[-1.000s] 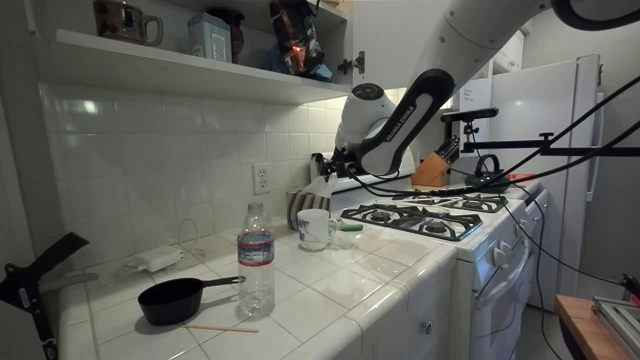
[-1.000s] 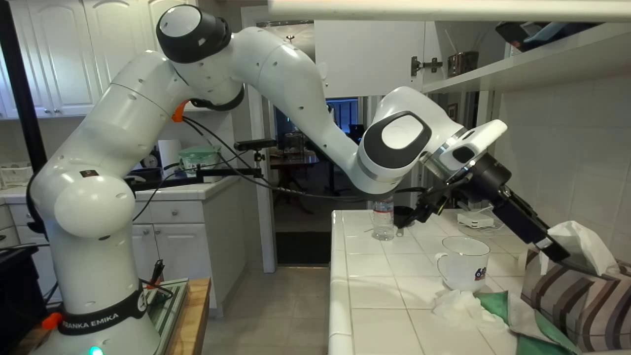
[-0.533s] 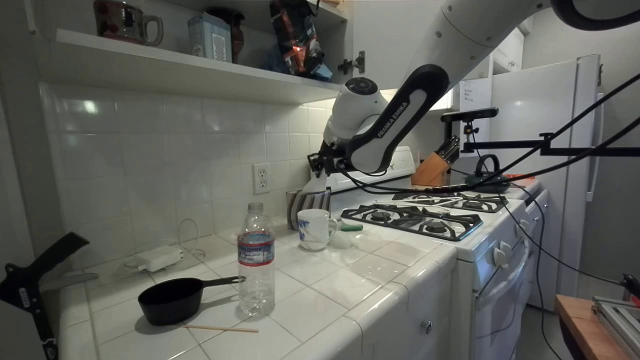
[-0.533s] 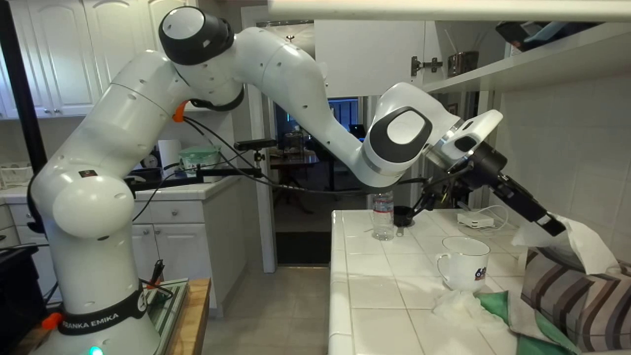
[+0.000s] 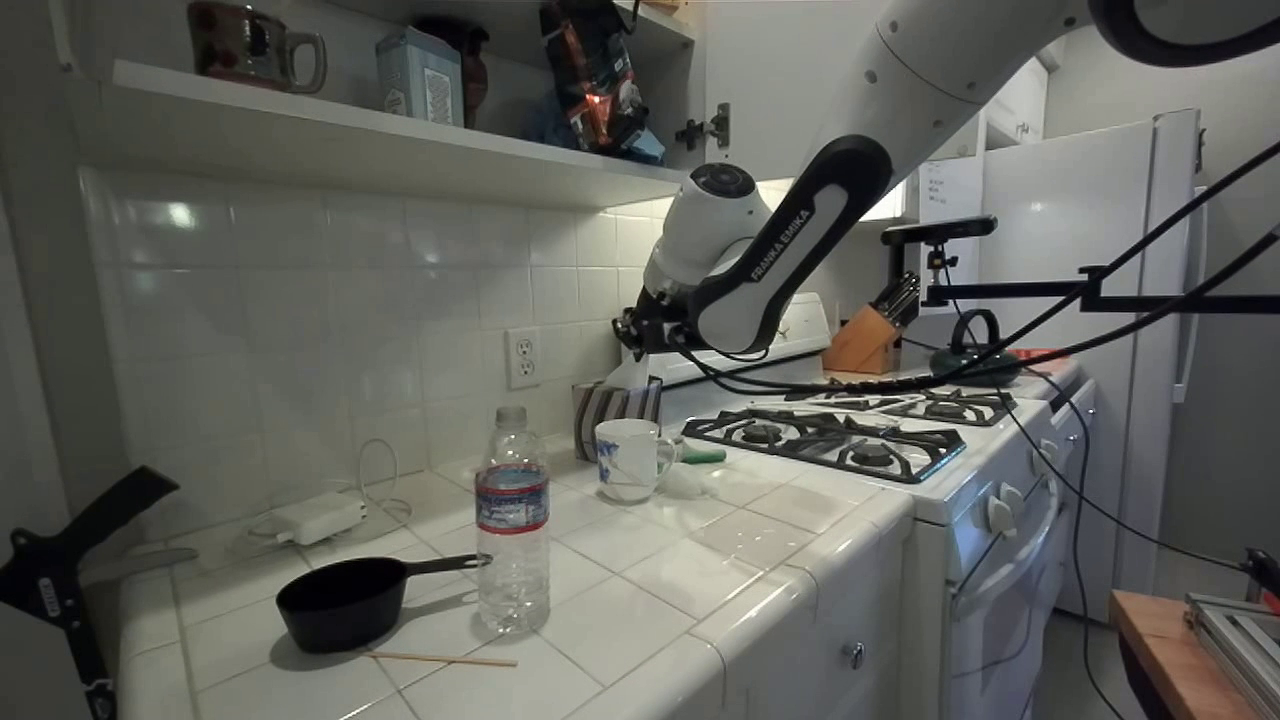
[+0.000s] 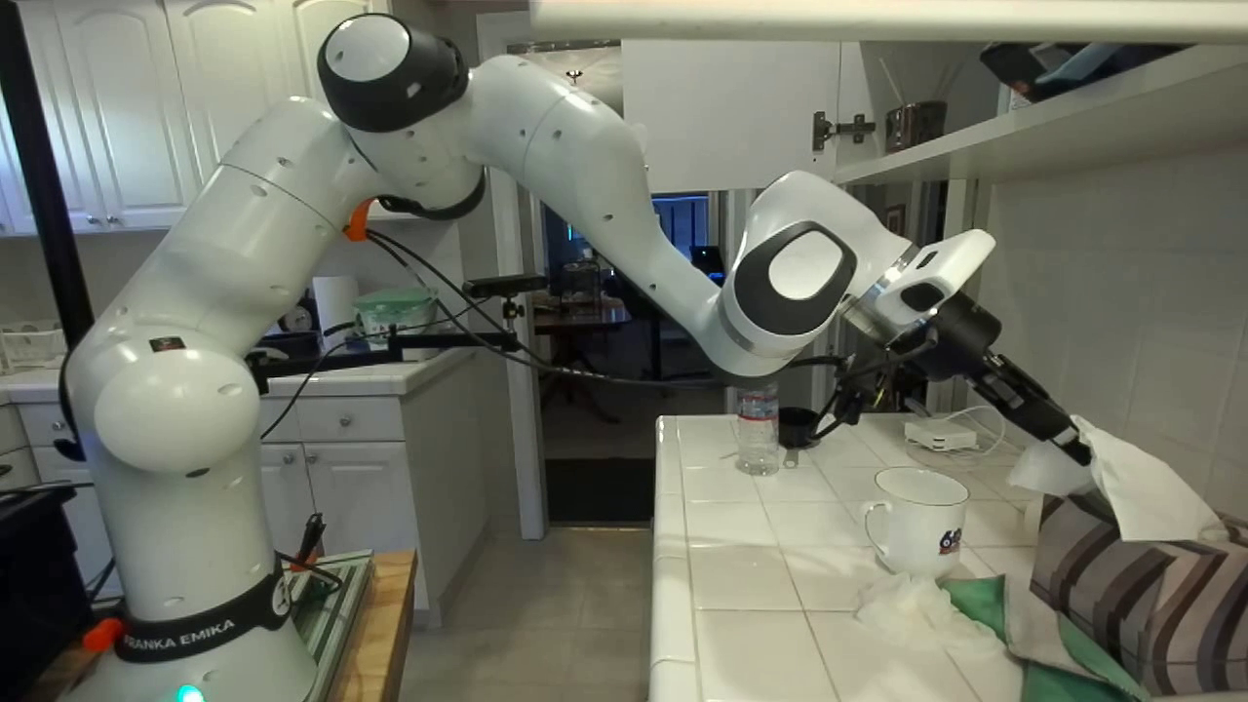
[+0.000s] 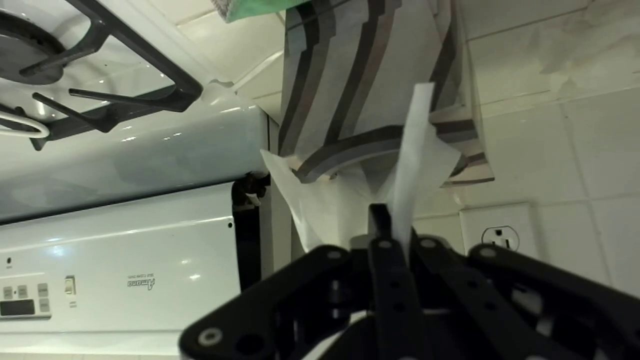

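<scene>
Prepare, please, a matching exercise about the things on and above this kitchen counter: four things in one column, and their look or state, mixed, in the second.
Column 1
1. Pincer
2. Tissue box
3. Saucepan
4. Bottle

Column 2
A. Black, with one long handle
B. Closed on a white tissue
C. Clear, standing upright
D. Patterned with stripes

Right pairs: 1-B; 2-D; 3-A; 4-C

A thin white tissue point(image 6: 1149, 492), creased and pinched near its upper end, drapes down to the top of a box point(image 6: 1160, 609) (boldly striped in greys and browns) sitting on the tiled worktop point(image 6: 731, 648).
</scene>
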Controlling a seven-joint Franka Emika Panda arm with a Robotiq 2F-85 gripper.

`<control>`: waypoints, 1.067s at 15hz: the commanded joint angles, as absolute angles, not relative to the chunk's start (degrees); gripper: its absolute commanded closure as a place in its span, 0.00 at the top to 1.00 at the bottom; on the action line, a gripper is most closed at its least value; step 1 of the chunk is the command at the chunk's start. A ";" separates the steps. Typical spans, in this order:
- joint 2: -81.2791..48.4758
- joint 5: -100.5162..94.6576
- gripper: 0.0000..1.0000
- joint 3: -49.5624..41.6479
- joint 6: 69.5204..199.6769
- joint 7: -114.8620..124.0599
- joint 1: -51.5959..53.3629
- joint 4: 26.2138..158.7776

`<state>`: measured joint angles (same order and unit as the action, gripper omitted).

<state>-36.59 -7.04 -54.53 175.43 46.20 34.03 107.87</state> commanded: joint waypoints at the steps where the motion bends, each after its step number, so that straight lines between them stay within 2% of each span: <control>1: -31.56 -9.37 0.00 -60.22 182.16 45.57 40.77 114.72; 4: -29.91 -11.69 0.00 -70.77 192.49 43.92 52.22 122.13; 9: -23.34 -12.19 0.00 -85.49 200.32 41.55 73.84 135.88; 11: -19.49 -2.16 0.00 -89.02 201.60 30.72 81.97 141.16; 16: -12.38 -16.33 0.00 -110.33 213.82 34.14 104.48 153.28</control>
